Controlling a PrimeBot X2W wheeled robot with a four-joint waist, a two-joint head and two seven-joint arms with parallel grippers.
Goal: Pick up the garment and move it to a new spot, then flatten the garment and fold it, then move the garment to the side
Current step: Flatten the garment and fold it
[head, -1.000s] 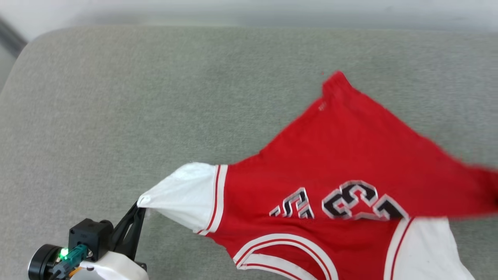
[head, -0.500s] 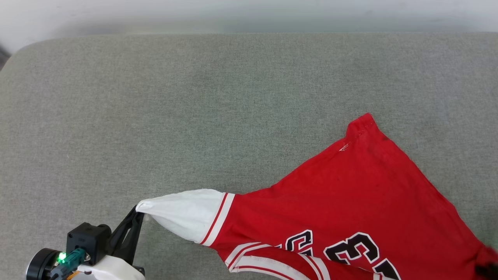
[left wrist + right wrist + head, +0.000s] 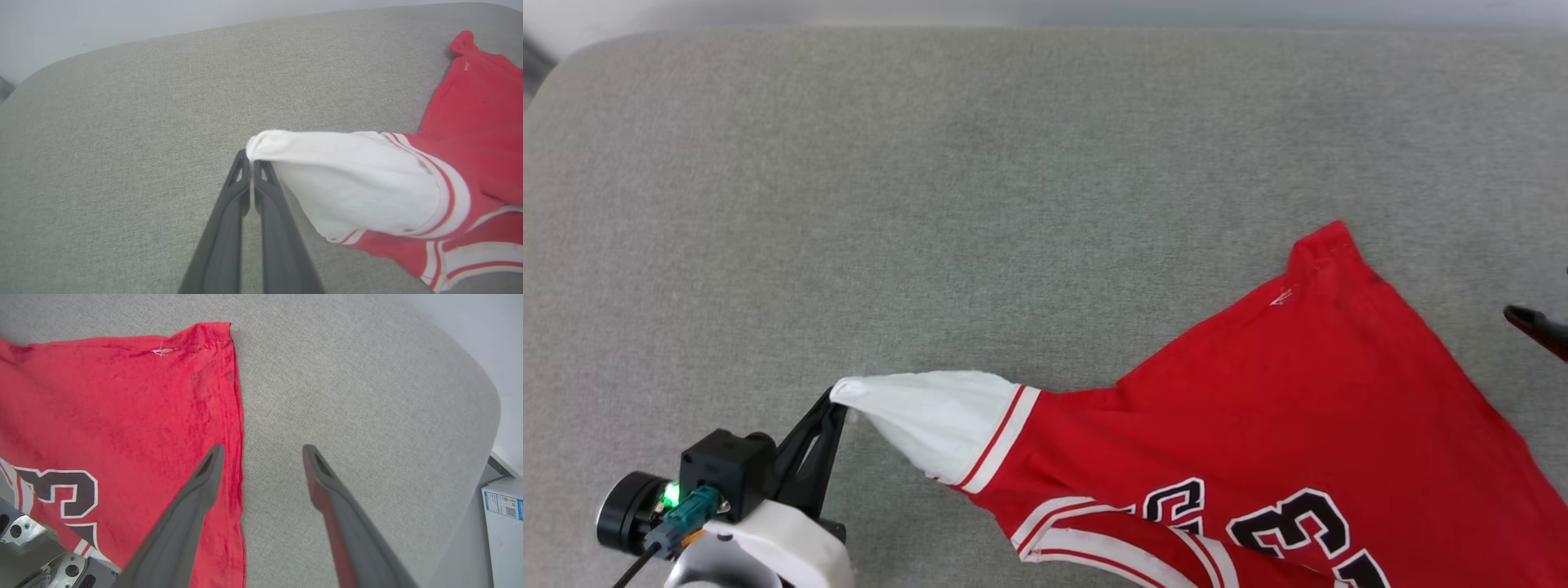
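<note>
You have open grey upholstered surface [image 3: 931, 204] across the far and left side of the head view, with nothing standing on it to block a pass. The garment [image 3: 1298, 392] is the one obstacle: it covers the near right, and its white sleeve is drawn out to your left hand [image 3: 836, 398], which is pinched closed on the sleeve tip, so a pass along the near edge meets cloth. Your right hand [image 3: 263, 448] has its fingers spread at the red hem, one over cloth and one over bare upholstery, with free surface beyond it to the rounded corner, where a white box [image 3: 504, 522] stands off the edge.
</note>
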